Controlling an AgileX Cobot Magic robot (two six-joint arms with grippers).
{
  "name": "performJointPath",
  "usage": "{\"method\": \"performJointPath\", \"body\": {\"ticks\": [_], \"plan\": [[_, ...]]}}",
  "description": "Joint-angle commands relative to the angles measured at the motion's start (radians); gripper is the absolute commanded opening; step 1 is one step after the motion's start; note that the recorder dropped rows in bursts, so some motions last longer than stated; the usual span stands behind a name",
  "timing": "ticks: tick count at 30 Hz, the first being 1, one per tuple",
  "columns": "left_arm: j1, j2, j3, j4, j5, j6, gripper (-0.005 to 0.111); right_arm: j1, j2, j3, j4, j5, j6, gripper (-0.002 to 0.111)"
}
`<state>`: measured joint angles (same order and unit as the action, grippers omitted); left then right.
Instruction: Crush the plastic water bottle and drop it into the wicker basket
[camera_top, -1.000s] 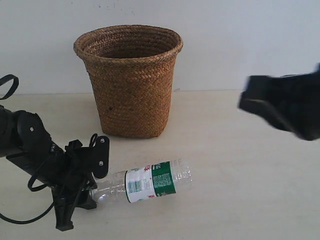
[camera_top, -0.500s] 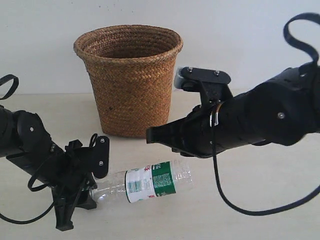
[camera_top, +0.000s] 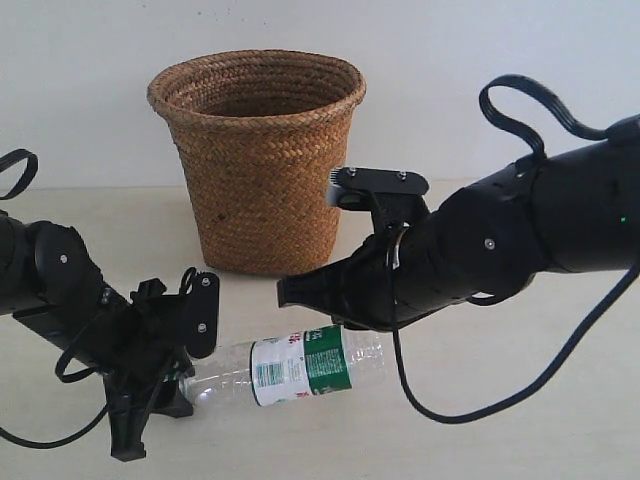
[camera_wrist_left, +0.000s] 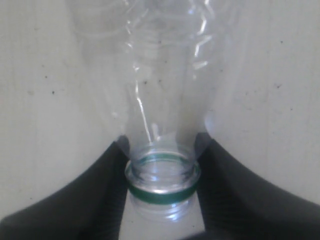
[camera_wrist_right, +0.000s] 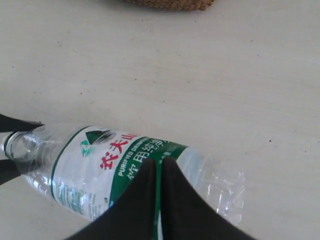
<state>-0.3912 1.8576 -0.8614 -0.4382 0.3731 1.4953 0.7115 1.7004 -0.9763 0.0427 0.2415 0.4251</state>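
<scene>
1. Left wrist view: the left gripper (camera_wrist_left: 162, 172) pinches the plastic water bottle (camera_wrist_left: 160, 75) at its neck, one finger on each side by the green ring. The mouth looks uncapped.
2. On the tabletop (camera_top: 520, 430) the bottle lies on its side toward the near edge, full-shaped, base pointing away from the left gripper. The wicker basket (camera_top: 265, 200) stands upright behind it near the far edge, apart from it.
3. The right gripper (camera_wrist_right: 157, 161) has its fingers pressed together, tips over the green part of the label. It sits just above the bottle's body; I cannot tell whether it touches.
4. Crushing looks to be the step in hand. The next move likely calls for the right gripper to bear straight down on the body while the neck hold stops it rolling.
</scene>
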Motion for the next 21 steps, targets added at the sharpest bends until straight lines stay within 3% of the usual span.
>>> {"method": "performJointPath", "body": {"ticks": [1, 7, 21], "plan": [[-0.005, 0.002, -0.001, 0.008, -0.028, 0.035, 0.004, 0.039, 0.000, -0.005, 0.008, 0.009, -0.020, 0.000], [-0.005, 0.002, -0.001, 0.008, -0.028, 0.038, 0.004, 0.079, 0.006, -0.005, 0.008, -0.005, -0.020, 0.000], [-0.005, 0.002, -0.001, 0.008, -0.008, 0.038, 0.004, 0.036, 0.141, -0.005, 0.003, 0.015, -0.008, 0.000]]}}
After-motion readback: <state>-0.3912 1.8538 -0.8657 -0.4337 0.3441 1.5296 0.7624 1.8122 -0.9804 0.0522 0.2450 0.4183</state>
